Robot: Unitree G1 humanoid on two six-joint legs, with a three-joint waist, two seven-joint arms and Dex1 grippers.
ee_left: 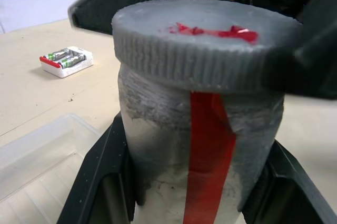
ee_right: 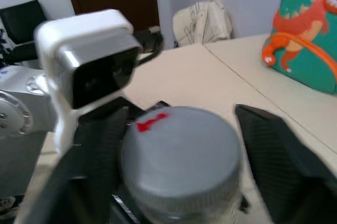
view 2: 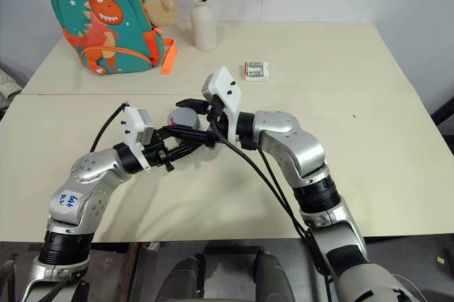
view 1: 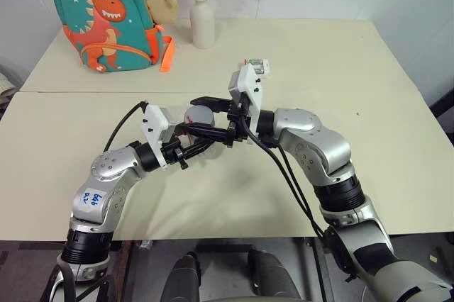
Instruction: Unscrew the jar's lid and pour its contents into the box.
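We are holding the jar (ee_left: 202,145) upright above the counter (view 1: 298,54), clamped by its body in our left hand (view 1: 195,130). Its clear wall is looking frosted and is bearing a red strip. Our right hand (view 2: 190,112) is closing around the grey ribbed lid (ee_left: 208,40), which is sitting on the jar, red-marked on top.

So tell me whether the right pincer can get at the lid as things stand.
Probably yes. The left pincer holds the jar by its body, leaving the grey lid exposed on top. The right pincer already has its fingers on either side of the lid, with nothing between them and it.
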